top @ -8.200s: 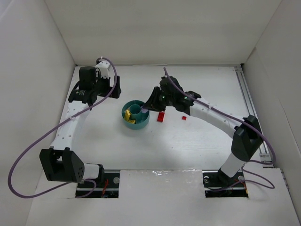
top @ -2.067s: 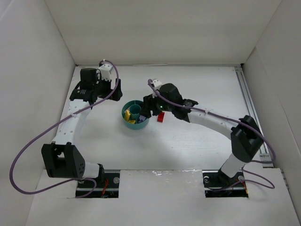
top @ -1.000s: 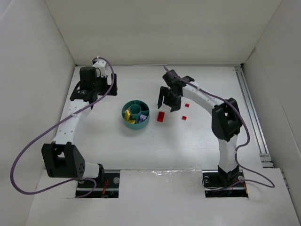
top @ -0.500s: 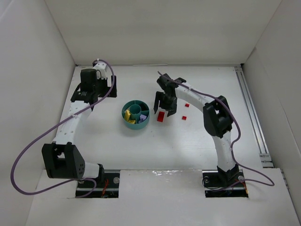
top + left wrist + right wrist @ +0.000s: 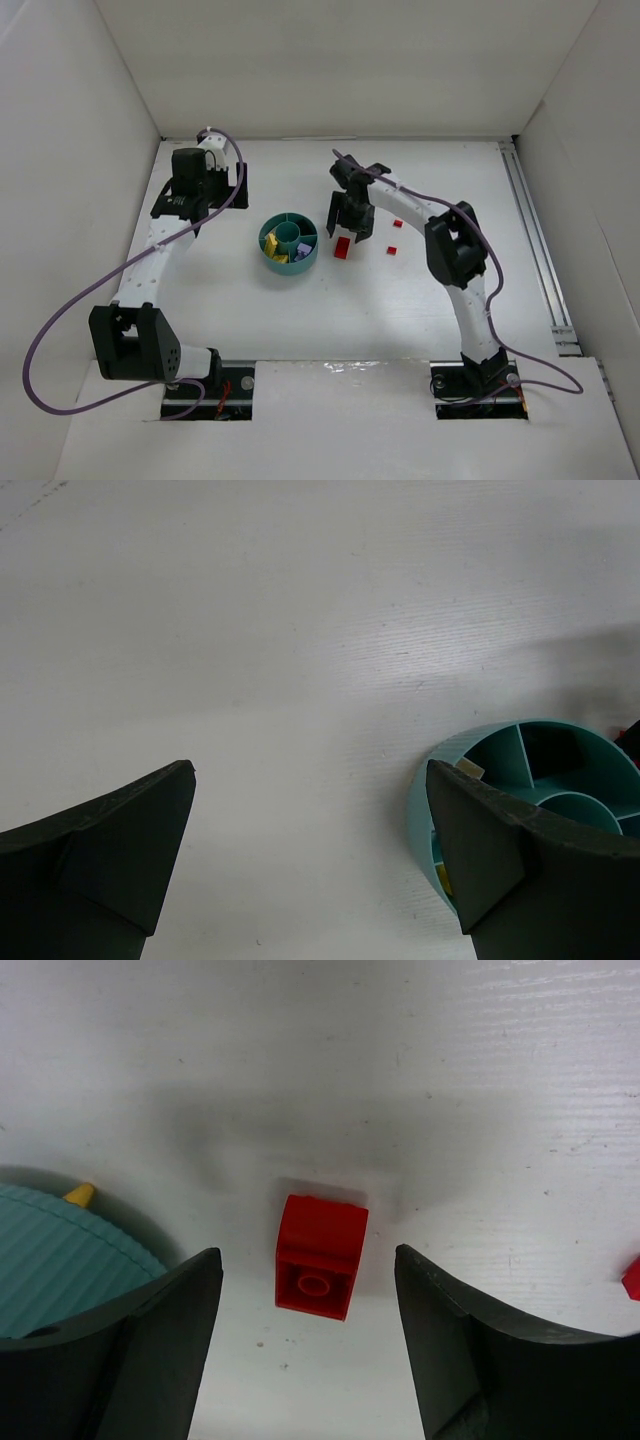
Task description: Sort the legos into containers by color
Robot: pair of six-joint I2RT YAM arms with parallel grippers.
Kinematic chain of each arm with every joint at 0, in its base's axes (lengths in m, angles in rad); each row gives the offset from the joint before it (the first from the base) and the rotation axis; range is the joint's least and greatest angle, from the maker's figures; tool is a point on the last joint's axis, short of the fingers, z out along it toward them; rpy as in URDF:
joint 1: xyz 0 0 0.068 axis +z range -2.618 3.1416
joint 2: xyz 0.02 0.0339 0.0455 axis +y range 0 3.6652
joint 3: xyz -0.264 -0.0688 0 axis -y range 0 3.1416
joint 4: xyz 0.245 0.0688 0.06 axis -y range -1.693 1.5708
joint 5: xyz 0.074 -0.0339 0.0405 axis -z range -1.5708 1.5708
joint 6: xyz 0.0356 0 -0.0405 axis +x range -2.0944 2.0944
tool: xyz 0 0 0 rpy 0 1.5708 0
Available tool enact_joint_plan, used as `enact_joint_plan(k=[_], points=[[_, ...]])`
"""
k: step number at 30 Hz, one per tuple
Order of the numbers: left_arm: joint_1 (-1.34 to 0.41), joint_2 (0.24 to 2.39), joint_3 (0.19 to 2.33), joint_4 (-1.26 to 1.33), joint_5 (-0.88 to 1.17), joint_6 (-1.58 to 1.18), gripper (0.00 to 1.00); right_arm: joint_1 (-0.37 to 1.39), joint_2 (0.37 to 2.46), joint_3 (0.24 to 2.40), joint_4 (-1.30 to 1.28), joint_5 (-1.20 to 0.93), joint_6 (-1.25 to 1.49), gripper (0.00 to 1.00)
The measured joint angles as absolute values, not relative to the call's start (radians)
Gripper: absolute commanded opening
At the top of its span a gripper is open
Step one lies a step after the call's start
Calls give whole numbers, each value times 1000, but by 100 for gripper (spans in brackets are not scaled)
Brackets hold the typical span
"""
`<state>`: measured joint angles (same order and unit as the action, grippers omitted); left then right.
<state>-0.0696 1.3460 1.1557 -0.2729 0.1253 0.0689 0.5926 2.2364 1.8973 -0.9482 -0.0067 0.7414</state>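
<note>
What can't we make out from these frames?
- Left wrist: the teal dish is cut by the frame's right edge and partly hidden by the left jaws; contents mostly unseen.
- Right wrist: a small red lego is cut by the right edge.
- Top external: the pieces in the dish are too small to count.

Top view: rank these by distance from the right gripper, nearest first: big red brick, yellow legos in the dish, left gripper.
1. Big red brick: just under the open right gripper, on the table.
2. Yellow legos: inside the teal dish, on its near-left side.
3. Left gripper: beyond the dish, toward the table's far-left corner.
</note>
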Motion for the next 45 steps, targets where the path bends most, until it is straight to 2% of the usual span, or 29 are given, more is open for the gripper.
enact_joint_plan(k=[6, 10, 11, 14, 15, 17, 24, 28, 38, 41, 45], points=[[-62, 1346, 1156, -273, 123, 69, 99, 596, 2260, 1909, -967, 13, 742, 62], [-45, 1347, 1156, -273, 122, 69, 99, 602, 2262, 1911, -971, 24, 740, 47], [-43, 1348, 1156, -273, 122, 69, 99, 603, 2262, 1911, -972, 27, 739, 37], [-39, 1353, 1156, -273, 122, 69, 99, 604, 2263, 1911, -976, 29, 739, 20], [-38, 1356, 1156, -273, 121, 69, 99, 604, 2263, 1911, -976, 29, 738, 9], [-38, 1362, 1156, -272, 122, 69, 99, 604, 2263, 1911, -976, 29, 737, 0], [-38, 1372, 1156, -250, 133, 69, 99, 598, 2239, 1913, -979, 27, 731, 0], [-38, 1366, 1156, -218, 152, 70, 99, 582, 2127, 1905, -925, 13, 730, 0], [-37, 1275, 1156, -207, 195, 145, 99, 592, 1634, 1662, -425, -1, 588, 0], [-37, 1266, 1156, -208, 229, 162, 99, 671, 1575, 1544, -262, 8, 493, 0], [-37, 1267, 1156, -216, 249, 164, 99, 796, 1601, 1443, -125, 42, 394, 0]])
